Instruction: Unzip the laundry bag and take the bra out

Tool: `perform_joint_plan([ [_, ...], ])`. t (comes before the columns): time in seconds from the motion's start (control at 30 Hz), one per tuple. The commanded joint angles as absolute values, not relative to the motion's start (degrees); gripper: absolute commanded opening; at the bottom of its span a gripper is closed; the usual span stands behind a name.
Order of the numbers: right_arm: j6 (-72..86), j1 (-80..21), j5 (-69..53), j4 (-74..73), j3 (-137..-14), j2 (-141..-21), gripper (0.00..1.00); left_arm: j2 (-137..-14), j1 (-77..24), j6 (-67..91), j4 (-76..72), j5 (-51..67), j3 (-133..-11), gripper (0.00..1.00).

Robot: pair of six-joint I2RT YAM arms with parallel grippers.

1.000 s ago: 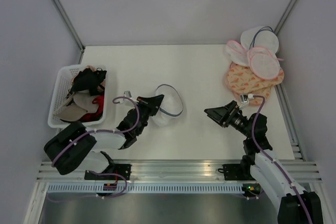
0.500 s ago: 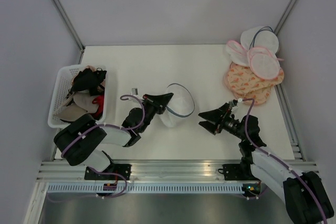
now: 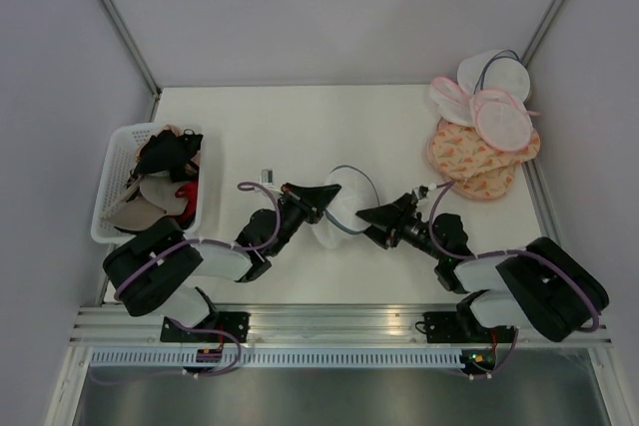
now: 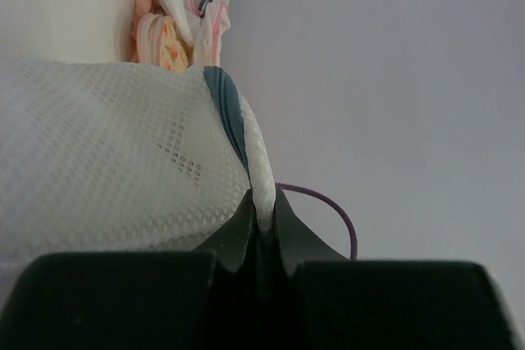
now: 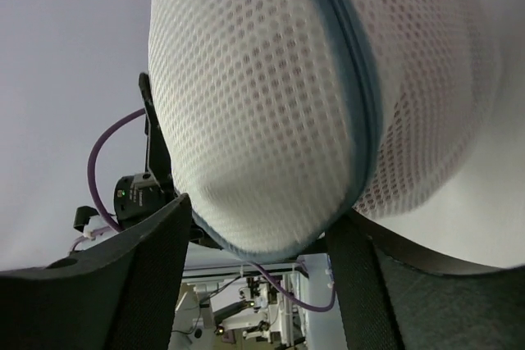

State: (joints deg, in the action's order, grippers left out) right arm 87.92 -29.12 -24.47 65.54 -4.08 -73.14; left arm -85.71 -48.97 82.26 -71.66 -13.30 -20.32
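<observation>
The laundry bag (image 3: 341,209), white mesh with a dark grey zipper rim, hangs between my two grippers near the table's middle. My left gripper (image 3: 323,194) is shut on the bag's edge beside the zipper; the left wrist view shows the mesh fold (image 4: 264,194) pinched between the tips of that gripper (image 4: 264,217). My right gripper (image 3: 365,214) reaches in from the right. In the right wrist view it (image 5: 261,211) stands open, its fingers (image 5: 156,268) straddling the lower curve of the bag (image 5: 262,96). The bra is hidden; I cannot make it out through the mesh.
A white basket (image 3: 108,209) full of garments stands at the left. A pile of pink-rimmed round bags (image 3: 499,117) and peach patterned bags (image 3: 469,159) lies at the back right, and the peach bags (image 4: 168,38) also show in the left wrist view. A small tag-like piece is fixed to my left arm by the gripper.
My left gripper has carried the bag to the right and raised it. My right gripper has moved left up to the bag, and its jaws have narrowed around the bag's lower edge.
</observation>
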Motion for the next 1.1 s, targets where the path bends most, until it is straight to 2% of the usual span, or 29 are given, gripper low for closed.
perform_joint_plan([
  [0.0,90.9,-31.3,-20.7,83.5,-7.6,-81.4,0.69,-85.5,-51.1,85.1,-95.1,-13.2,-21.8,0.02],
  [0.07,92.1,-32.5,-19.7,89.8,-7.6,-87.3,0.63,-85.4,-51.9,84.8,-95.2,-14.4,-21.2,0.02],
  [0.13,92.7,-33.0,-19.7,95.8,-7.4,-90.4,0.62,-85.0,-51.9,84.3,-95.2,-14.9,-20.5,0.02],
  [0.23,91.3,-33.1,-18.5,97.4,-6.4,-93.4,0.43,-84.6,-51.9,83.2,-95.1,-13.9,-20.3,0.02],
  [0.27,91.0,-33.1,-18.5,97.3,-6.3,-93.8,0.28,-84.6,-51.9,82.6,-95.1,-13.6,-20.3,0.02],
  [0.33,90.4,-33.2,-19.2,97.9,-6.1,-94.3,0.18,-84.5,-51.9,81.7,-95.0,-13.5,-19.4,0.02],
  [0.37,89.9,-33.2,-19.5,97.9,-6.1,-94.0,0.07,-84.3,-51.9,81.4,-95.1,-13.6,-18.9,0.02],
  [0.4,89.6,-33.2,-19.9,96.8,-6.0,-93.5,0.02,-84.2,-51.9,81.3,-95.1,-13.7,-17.6,0.02],
  [0.63,81.8,-33.2,-21.3,79.7,-7.8,-83.8,0.00,-82.6,-51.8,80.0,-95.2,-14.3,-12.9,0.02],
  [0.7,73.8,-33.1,-25.8,63.4,-12.5,-77.8,0.01,-81.1,-51.4,77.2,-95.0,-13.9,-11.8,0.20],
  [0.73,69.7,-33.1,-27.0,55.6,-14.7,-75.5,0.00,-79.0,-51.4,74.7,-94.7,-13.9,-11.3,0.31],
  [0.77,64.5,-33.1,-27.8,37.5,-19.8,-70.5,0.01,-77.9,-51.3,73.3,-94.4,-13.7,-10.6,0.47],
  [0.83,50.4,-33.1,-25.5,21.6,-24.6,-66.0,0.00,-72.5,-51.0,70.2,-89.1,-13.4,-10.2,0.64],
  [0.87,46.4,-33.1,-25.5,9.7,-29.2,-63.6,0.00,-70.0,-50.8,69.2,-86.1,-13.4,-10.3,0.78],
  [0.93,35.1,-33.0,-25.8,0.0,-33.8,-63.0,0.00,-65.2,-50.8,65.0,-74.4,-13.1,-11.0,0.87],
  [0.97,32.4,-33.0,-25.4,-9.5,-37.7,-63.9,0.00,-60.0,-50.7,63.4,-69.6,-12.8,-12.4,0.92],
  [1.07,24.4,-33.0,-21.5,-19.5,-42.2,-66.4,0.00,-51.3,-50.7,56.0,-53.4,-11.8,-16.2,0.98],
])
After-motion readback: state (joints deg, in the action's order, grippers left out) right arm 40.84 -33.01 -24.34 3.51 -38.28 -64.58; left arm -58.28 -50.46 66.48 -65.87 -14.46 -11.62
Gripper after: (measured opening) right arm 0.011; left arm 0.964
